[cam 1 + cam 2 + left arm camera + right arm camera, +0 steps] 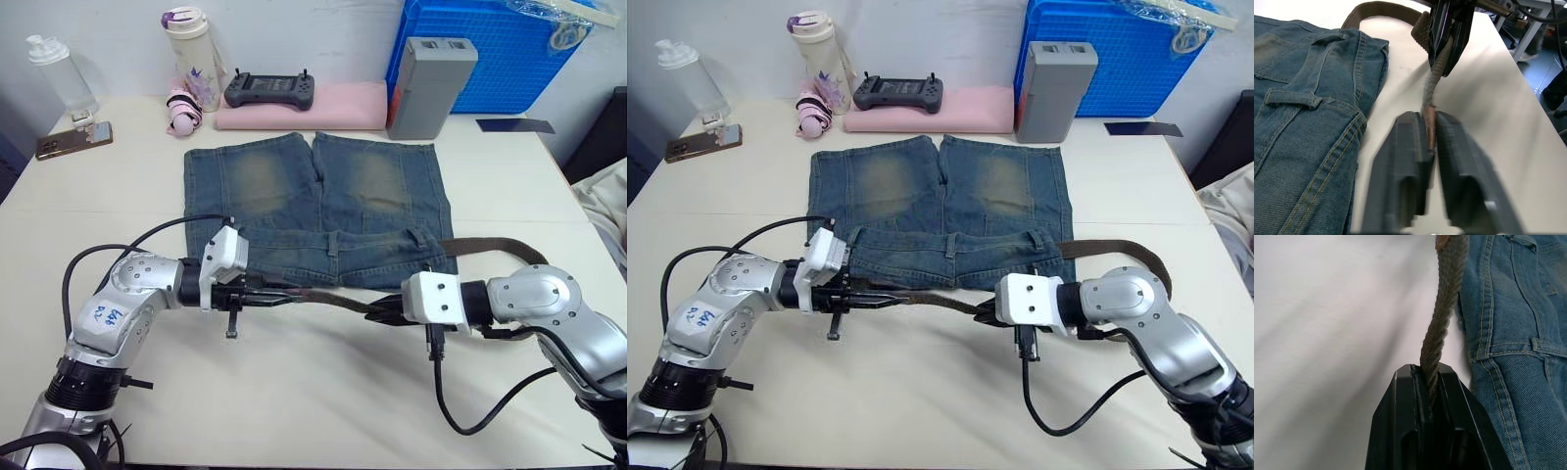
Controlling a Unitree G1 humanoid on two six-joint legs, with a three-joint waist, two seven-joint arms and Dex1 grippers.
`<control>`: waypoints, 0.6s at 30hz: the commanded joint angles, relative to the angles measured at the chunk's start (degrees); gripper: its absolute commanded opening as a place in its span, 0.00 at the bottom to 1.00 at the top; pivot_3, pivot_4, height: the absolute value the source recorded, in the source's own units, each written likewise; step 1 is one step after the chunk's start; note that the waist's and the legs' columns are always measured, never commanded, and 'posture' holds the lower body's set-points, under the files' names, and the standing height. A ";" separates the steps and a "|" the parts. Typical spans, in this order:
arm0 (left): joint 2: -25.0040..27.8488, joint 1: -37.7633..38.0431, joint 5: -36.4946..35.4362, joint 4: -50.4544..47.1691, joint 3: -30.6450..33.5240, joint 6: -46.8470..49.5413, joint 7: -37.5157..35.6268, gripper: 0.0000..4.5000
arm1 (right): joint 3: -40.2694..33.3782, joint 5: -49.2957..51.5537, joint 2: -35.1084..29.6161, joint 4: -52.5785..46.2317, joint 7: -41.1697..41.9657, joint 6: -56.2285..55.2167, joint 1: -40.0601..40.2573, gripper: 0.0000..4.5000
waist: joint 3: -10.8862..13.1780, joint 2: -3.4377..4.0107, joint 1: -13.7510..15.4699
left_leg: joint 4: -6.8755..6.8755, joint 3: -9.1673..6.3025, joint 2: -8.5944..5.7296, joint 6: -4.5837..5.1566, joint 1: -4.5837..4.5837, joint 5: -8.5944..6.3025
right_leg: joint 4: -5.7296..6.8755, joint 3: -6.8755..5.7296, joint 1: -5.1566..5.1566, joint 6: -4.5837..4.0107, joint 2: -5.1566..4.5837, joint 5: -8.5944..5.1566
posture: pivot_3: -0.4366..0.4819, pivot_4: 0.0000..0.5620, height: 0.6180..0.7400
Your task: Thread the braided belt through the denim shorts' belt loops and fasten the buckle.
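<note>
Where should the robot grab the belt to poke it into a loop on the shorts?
Probably right by the tan tip, where the left gripper is shut on the braided belt now. A hold there leaves little floppy strap ahead. Come from the left side, along the waistband of the denim shorts, fingers pinching the strap's flat faces. The right gripper is shut on the strap farther back, keeping it taut.

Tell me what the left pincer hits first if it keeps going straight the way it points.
Probably the right pincer, straight ahead along the dark-brown braided belt both are shut on; depth is uncertain.

White table (294, 392) bears denim shorts (318, 206), phone (73, 140).
</note>
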 commanded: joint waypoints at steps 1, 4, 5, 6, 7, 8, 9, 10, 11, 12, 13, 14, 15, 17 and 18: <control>0.04 -0.70 0.89 -0.14 -0.06 -0.92 -0.59 0.01 | -1.70 1.24 0.53 -1.96 -0.36 0.07 -0.47 0.00 | 0.00 0.00 0.01 | 0.00 0.00 0.00 0.00 0.00 0.00 | 0.00 0.00 0.00 0.00 0.00 0.00 | 0.48 0.27 0.77; -0.33 -1.36 0.94 0.79 0.19 -0.94 -0.49 0.01 | -2.07 1.66 1.01 -2.01 -0.87 1.13 -1.03 0.00 | 0.00 0.00 0.03 | 0.00 -0.01 0.00 0.00 -0.01 0.00 | 0.00 -0.01 0.00 0.00 0.00 0.00 | 0.48 0.27 0.77; -0.52 -1.51 0.79 0.98 0.32 -0.86 -0.41 0.01 | -2.23 2.02 1.12 -2.09 -1.00 1.82 -1.22 0.00 | 0.00 0.00 0.02 | 0.01 -0.01 0.00 0.00 -0.01 0.00 | 0.00 -0.01 0.00 0.00 0.00 0.00 | 0.48 0.27 0.77; -0.91 -1.71 0.29 1.04 0.50 -0.27 -0.14 0.00 | -2.70 2.40 1.40 -2.07 -1.71 3.00 -1.43 0.09 | 0.00 0.00 0.02 | 0.01 -0.01 0.00 0.00 -0.01 0.00 | 0.01 -0.01 0.00 0.00 0.00 0.00 | 0.48 0.27 0.77; -1.35 -1.90 -0.49 1.02 0.78 0.56 0.13 0.00 | -3.27 2.79 2.11 -1.80 -3.20 4.90 -2.06 0.20 | 0.00 0.00 -0.01 | 0.02 -0.01 0.00 0.00 -0.01 0.00 | 0.01 -0.01 0.00 0.00 0.00 0.00 | 0.48 0.27 0.77; -1.72 -2.03 -1.16 0.93 1.01 1.36 0.33 0.00 | -3.63 3.22 2.53 -1.69 -4.17 6.38 -2.52 0.28 | 0.00 0.00 -0.04 | 0.02 -0.01 0.00 0.00 -0.01 0.00 | 0.02 0.00 0.00 0.00 0.00 0.00 | 0.48 0.27 0.77; -2.10 -2.10 -1.97 0.82 1.28 2.39 0.46 0.00 | -4.03 3.79 2.74 -1.82 -4.84 7.85 -2.75 0.39 | 0.00 0.00 -0.06 | 0.03 -0.01 0.00 0.00 -0.01 0.00 | 0.03 0.00 0.00 0.00 0.00 0.00 | 0.48 0.27 0.77; -2.49 -2.09 -2.85 0.71 1.61 3.62 0.64 0.00 | -5.09 5.24 3.24 -2.08 -5.70 9.91 -2.88 0.50 | 0.00 0.00 -0.01 | 0.04 -0.01 0.00 0.00 -0.01 0.00 | 0.04 0.00 0.00 0.00 0.00 0.00 | 0.48 0.27 0.77; -2.86 -2.04 -3.63 0.61 1.92 4.79 0.87 0.00 | -6.50 7.07 3.92 -2.25 -6.74 12.22 -3.13 0.61 | 0.00 0.00 0.01 | 0.04 -0.04 0.00 0.00 -0.02 0.00 | 0.04 -0.01 0.00 0.00 0.00 0.00 | 0.48 0.27 0.77; -3.30 -1.88 -5.09 0.49 2.37 6.65 1.25 0.00 | -9.66 10.84 6.08 -1.30 -9.28 15.92 -4.28 0.72 | 0.00 0.00 -0.02 | 0.05 -0.08 0.01 0.00 -0.04 0.00 | 0.03 -0.04 0.00 0.00 0.00 0.00 | 0.48 0.27 0.77; -4.08 -1.62 -7.43 0.25 3.13 9.35 2.05 0.00 | -13.05 14.66 7.61 -0.58 -11.12 19.06 -5.14 0.82 | 0.00 0.00 -0.06 | 0.06 -0.10 0.01 0.00 -0.07 0.00 | 0.03 -0.05 0.00 0.00 0.00 0.00 | 0.48 0.27 0.77; -4.61 -1.43 -9.05 0.03 3.69 11.29 2.64 0.00 | -15.33 17.16 8.63 -0.23 -12.31 21.30 -5.74 0.82 | 0.00 0.00 -0.05 | 0.09 -0.10 0.01 0.00 -0.08 0.00 | 0.05 -0.04 -0.01 0.00 -0.01 0.00 | 0.48 0.27 0.77; -5.13 -1.26 -10.68 -0.24 4.31 13.23 3.37 0.00 | -17.13 19.36 9.52 -0.28 -13.41 23.16 -6.18 0.82 | 0.00 0.00 -0.01 | 0.11 -0.10 0.01 0.00 -0.08 0.00 | 0.07 -0.05 -0.01 0.00 -0.02 0.00 | 0.48 0.27 0.77; -8.16 -0.98 -17.56 -0.08 7.52 19.64 8.11 0.00 | -25.09 35.19 13.73 0.50 -19.41 30.58 -7.08 0.82 | 0.00 0.00 0.02 | 0.12 -0.19 0.01 0.00 -0.10 0.00 | 0.06 -0.09 0.00 0.00 -0.02 0.00 | 0.48 0.27 0.77; -9.45 -0.75 -20.70 -0.17 8.91 22.55 10.07 0.00 | -28.37 43.23 14.23 -0.03 -20.86 33.12 -5.86 0.82 | 0.00 0.00 0.03 | 0.13 -0.21 0.02 0.00 -0.12 0.00 | 0.05 -0.09 0.01 0.00 -0.02 0.00 | 0.48 0.27 0.77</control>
